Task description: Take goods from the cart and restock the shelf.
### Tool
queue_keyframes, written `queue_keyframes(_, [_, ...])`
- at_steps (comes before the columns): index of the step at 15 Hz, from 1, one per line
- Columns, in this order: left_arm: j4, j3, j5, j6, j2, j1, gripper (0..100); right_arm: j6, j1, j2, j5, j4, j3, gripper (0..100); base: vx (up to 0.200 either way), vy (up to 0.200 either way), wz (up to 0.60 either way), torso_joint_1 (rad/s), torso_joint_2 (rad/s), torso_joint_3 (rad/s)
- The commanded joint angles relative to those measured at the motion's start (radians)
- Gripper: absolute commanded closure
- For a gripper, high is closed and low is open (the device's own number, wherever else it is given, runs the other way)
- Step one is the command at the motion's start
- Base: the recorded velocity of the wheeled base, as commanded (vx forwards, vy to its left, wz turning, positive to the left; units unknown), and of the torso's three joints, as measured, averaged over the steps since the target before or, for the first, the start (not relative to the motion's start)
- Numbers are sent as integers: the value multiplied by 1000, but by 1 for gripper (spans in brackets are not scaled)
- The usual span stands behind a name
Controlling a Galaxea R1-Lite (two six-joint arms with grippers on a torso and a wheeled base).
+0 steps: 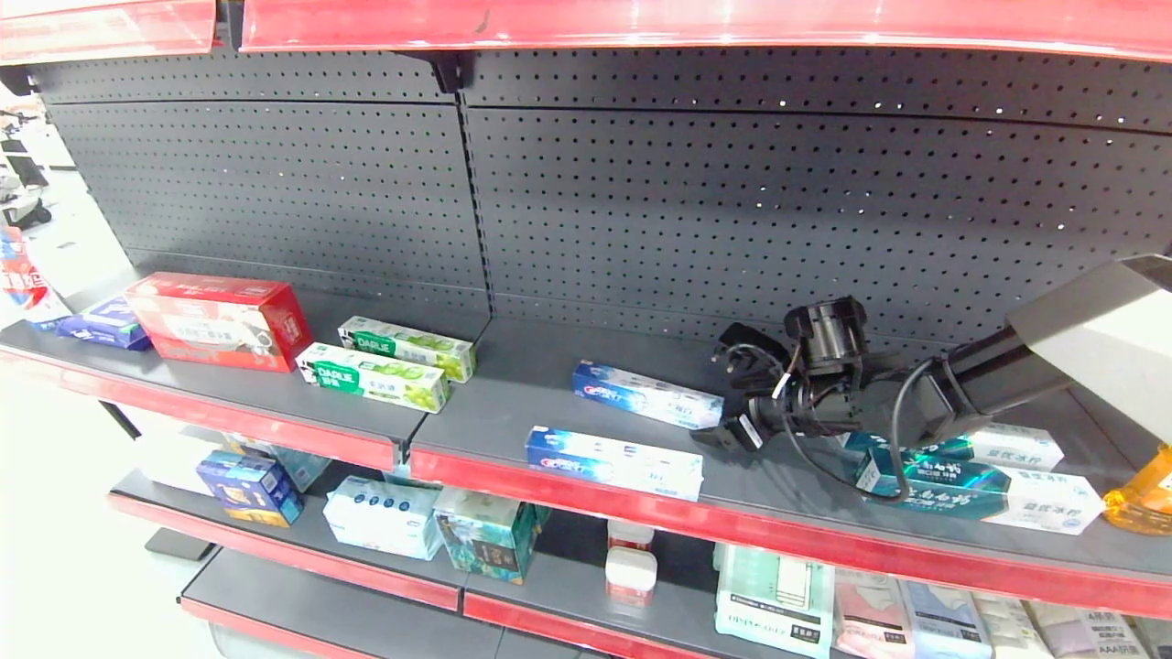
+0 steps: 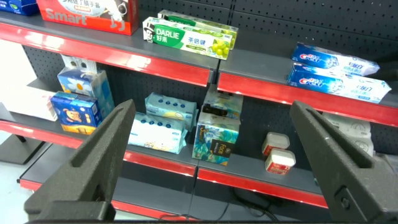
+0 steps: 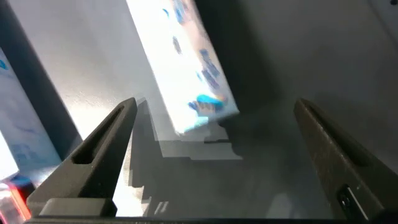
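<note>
The right gripper hangs mid-frame over the shelf, fingers spread, just right of two blue toothpaste boxes. Further left you've got two green boxes and one red box. The left gripper is spread too.

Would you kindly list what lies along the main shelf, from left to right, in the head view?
Blue pack → red box → green toothpaste boxes → blue toothpaste boxes → right gripper → teal toothpaste boxes → amber bottle.
</note>
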Motion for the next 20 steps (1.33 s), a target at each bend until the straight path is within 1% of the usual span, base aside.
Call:
queue_keyframes(1, [0, 0, 0, -1, 1, 0, 0, 2, 9, 3, 0, 0, -7, 0, 0, 0, 0, 0, 0, 0])
queue_keyframes(10, [0, 0, 0, -1, 1, 0, 0, 12, 0, 20, 0, 0, -38, 0, 0, 0, 0, 0, 0, 0])
queue_keyframes(11, [0, 0, 0, -1, 1, 0, 0, 12, 0, 20, 0, 0, -42, 100, 0, 0, 0, 0, 0, 0])
queue_keyframes(20, [0, 0, 0, -1, 1, 0, 0, 14, -5, 23, 0, 0, -47, 100, 0, 0, 0, 0, 0, 0])
